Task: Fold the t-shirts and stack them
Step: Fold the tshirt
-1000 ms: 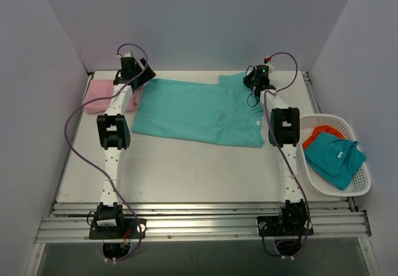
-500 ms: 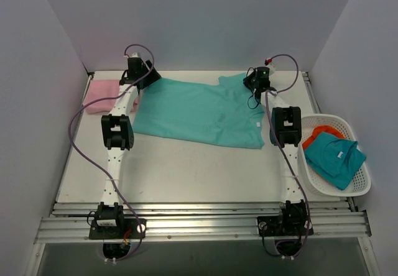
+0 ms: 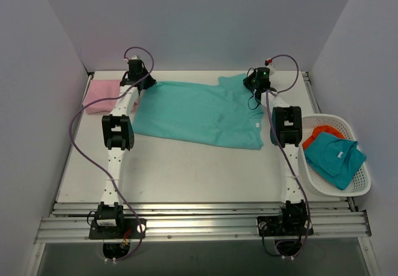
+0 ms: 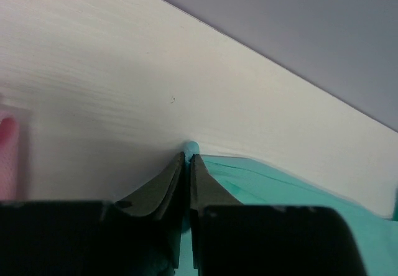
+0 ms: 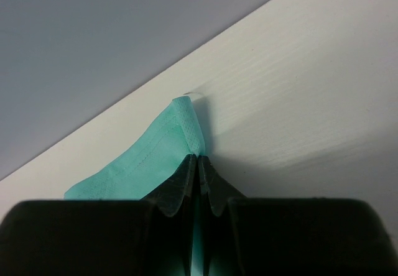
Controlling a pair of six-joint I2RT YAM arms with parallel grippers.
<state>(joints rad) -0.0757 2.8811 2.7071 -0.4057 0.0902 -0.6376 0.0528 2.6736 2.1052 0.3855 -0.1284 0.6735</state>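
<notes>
A light turquoise-green t-shirt [image 3: 199, 111] lies spread flat across the far half of the table, a small white label [image 3: 258, 123] near its right edge. My left gripper [image 3: 142, 82] is at the shirt's far left corner. In the left wrist view the left gripper [image 4: 187, 156] is shut on that corner, a nub of the turquoise cloth [image 4: 280, 183] poking past the tips. At the far right corner my right gripper [image 3: 252, 82] is shut on the hem, seen close as the right gripper [image 5: 198, 159] pinching the cloth [image 5: 155, 158]. A folded pale pink t-shirt [image 3: 99, 96] lies at the far left.
A white basket [image 3: 357, 189] stands at the table's right edge with a teal shirt [image 3: 336, 155] and an orange cloth [image 3: 320, 131] in it. The back wall runs close behind both grippers. Side walls close in the table on the left and right.
My left gripper moved right from beside the pink t-shirt to the turquoise shirt's far left corner and shut on it. The right arm has stayed put.
</notes>
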